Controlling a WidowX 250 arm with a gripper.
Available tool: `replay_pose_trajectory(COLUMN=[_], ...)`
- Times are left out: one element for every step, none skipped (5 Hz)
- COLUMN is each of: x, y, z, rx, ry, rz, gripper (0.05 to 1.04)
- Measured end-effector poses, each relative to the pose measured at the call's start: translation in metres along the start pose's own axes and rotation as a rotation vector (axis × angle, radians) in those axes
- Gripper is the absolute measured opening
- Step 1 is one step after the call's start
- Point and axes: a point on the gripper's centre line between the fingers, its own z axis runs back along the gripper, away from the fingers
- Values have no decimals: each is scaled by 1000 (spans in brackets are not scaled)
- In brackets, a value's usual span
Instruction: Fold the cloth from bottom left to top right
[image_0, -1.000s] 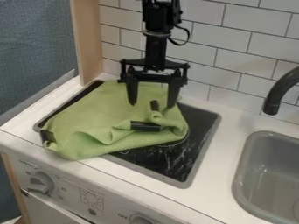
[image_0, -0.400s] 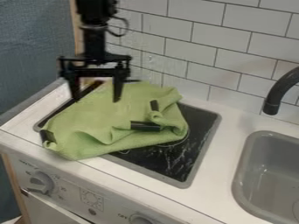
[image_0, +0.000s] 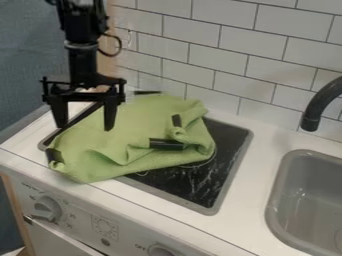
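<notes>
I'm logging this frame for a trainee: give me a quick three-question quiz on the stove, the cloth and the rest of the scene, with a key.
1. Multiple choice: What does the green cloth lie across?
(a) the wall tiles
(b) the black stovetop
(c) the control knob

2. True or false: The fingers of the end effector are spread apart.

3. Fill in the missing word: At the right of the view, the black faucet is mounted by a grey ____.

Key: 1. b; 2. true; 3. sink
</notes>
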Motion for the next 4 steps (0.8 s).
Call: replay_pose_trajectory(x=[-1,-4,-6,-5], y=[16,25,29,31], z=[-5,-11,-30,-39], rx=[32,70,107,129], ry=[3,10,66,74], rz=[37,53,69,79], gripper=[999,999,999,999])
